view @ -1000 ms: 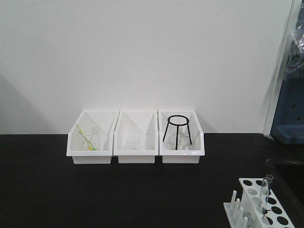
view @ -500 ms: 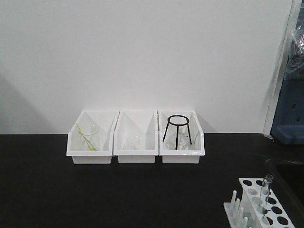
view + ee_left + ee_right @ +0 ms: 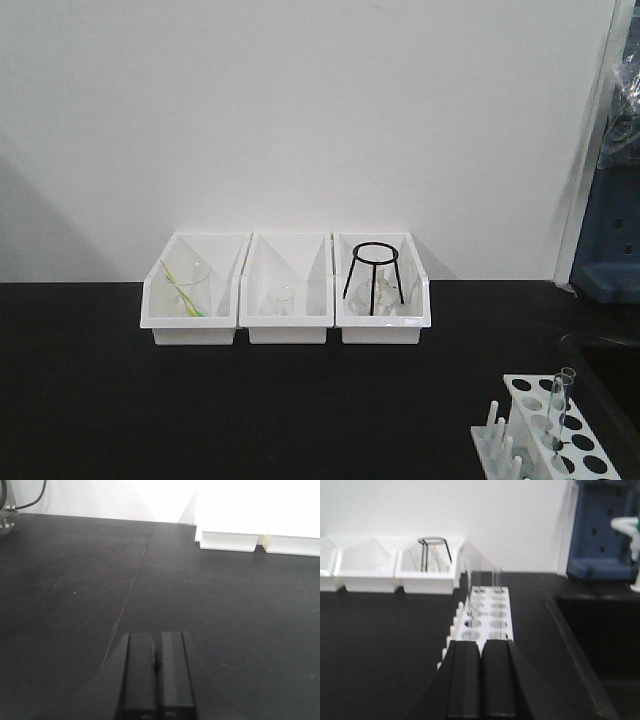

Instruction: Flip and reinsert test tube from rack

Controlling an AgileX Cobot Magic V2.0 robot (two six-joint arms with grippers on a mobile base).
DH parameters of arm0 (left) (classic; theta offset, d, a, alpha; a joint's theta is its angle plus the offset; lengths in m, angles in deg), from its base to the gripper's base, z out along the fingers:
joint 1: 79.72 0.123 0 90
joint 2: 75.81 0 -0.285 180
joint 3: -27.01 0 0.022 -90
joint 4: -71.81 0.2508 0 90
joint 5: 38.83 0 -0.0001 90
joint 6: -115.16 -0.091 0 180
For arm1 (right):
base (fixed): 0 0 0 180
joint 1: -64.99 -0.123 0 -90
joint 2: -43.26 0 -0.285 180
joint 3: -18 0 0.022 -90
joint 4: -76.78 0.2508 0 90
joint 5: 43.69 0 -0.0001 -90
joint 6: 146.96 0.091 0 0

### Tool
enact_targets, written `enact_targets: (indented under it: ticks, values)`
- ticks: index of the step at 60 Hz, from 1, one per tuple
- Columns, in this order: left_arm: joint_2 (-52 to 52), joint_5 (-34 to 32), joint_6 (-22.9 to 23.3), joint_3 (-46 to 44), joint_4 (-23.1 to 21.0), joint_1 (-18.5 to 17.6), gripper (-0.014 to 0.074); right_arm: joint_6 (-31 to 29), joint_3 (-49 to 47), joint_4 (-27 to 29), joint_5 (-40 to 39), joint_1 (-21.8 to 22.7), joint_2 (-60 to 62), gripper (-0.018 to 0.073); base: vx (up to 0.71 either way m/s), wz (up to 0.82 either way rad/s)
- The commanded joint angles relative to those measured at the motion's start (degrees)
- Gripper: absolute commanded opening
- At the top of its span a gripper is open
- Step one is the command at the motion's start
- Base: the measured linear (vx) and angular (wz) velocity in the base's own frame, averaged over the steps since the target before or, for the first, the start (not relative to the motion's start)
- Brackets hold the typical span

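The white rack [image 3: 548, 438] stands at the table's front right, with pegs along its left side. A slim clear test tube [image 3: 559, 400] stands upright in a hole near its far end. In the right wrist view the rack [image 3: 485, 616] lies straight ahead, with the test tube [image 3: 497, 580] and a second clear tube shape [image 3: 474, 587] at its far end. My right gripper [image 3: 481, 647] is shut and empty, just short of the rack's near end. My left gripper [image 3: 156, 652] is shut and empty over the bare black table. Neither gripper shows in the front view.
Three white storage bins [image 3: 288, 318] line the back wall. They hold glass beakers [image 3: 190, 285] and a black tripod ring [image 3: 373, 275]. A dark sink recess [image 3: 600, 640] lies right of the rack, with a blue unit [image 3: 602, 530] behind it. The bins also show in the left wrist view [image 3: 230, 541].
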Motion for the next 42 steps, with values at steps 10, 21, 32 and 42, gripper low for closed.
enact_targets:
  ticks: [10, 21, 32, 42]
  values:
    - [0.2, -5.0, 0.0, 0.1, -0.2, -0.4, -0.0006, 0.5, 0.4, -1.4, -4.7, 1.0, 0.7, -0.0012, 0.0, 0.0]
    - [0.2, -5.0, 0.0, 0.1, -0.2, -0.4, -0.0006, 0.5, 0.4, -1.4, -4.7, 1.0, 0.6, -0.0012, 0.0, 0.0]
    - [0.2, -5.0, 0.0, 0.1, -0.2, -0.4, -0.0006, 0.5, 0.4, -1.4, -4.7, 1.0, 0.6, -0.0012, 0.0, 0.0]
    - [0.2, -5.0, 0.0, 0.1, -0.2, -0.4, -0.0006, 0.5, 0.4, -1.4, -4.7, 1.0, 0.6, -0.0012, 0.0, 0.0]
